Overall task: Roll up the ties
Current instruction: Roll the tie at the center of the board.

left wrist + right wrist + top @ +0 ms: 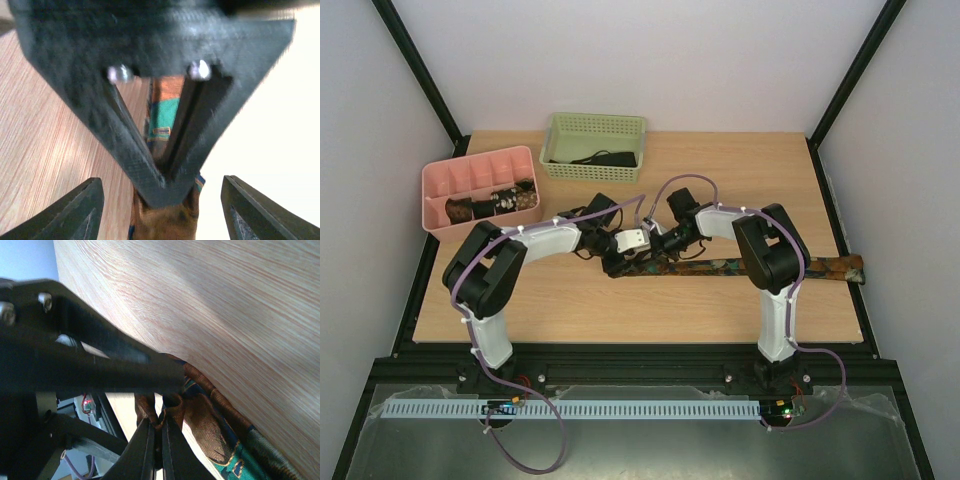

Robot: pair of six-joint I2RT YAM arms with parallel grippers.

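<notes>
A: Near side first. End effectors?

B: Both meet mid-table. Right end effector point(159, 422): fingers pressed together, clamped on the left end of the tie point(710, 267), with fabric bunched at the tips.

A: Left one?

B: Left end effector point(161, 187): fingers wide apart. They straddle the right one's tips and the pinched tie end, gripping nothing.

A: Where's the tie?

B: It's a flat strip on the table point(720, 190), dark brown with orange and teal patches. It runs from the meeting point rightward, passes under the right arm and reaches the table's right edge.

A: Farther back?

B: Pink tray point(480, 161) at back left, divided. There are coiled ties point(490, 205), dark and speckled, in its front compartment. Green basket point(595, 120) is at back middle, just right of the tray. It has a dark item point(605, 158) inside, maybe another tie, too small to tell.
</notes>
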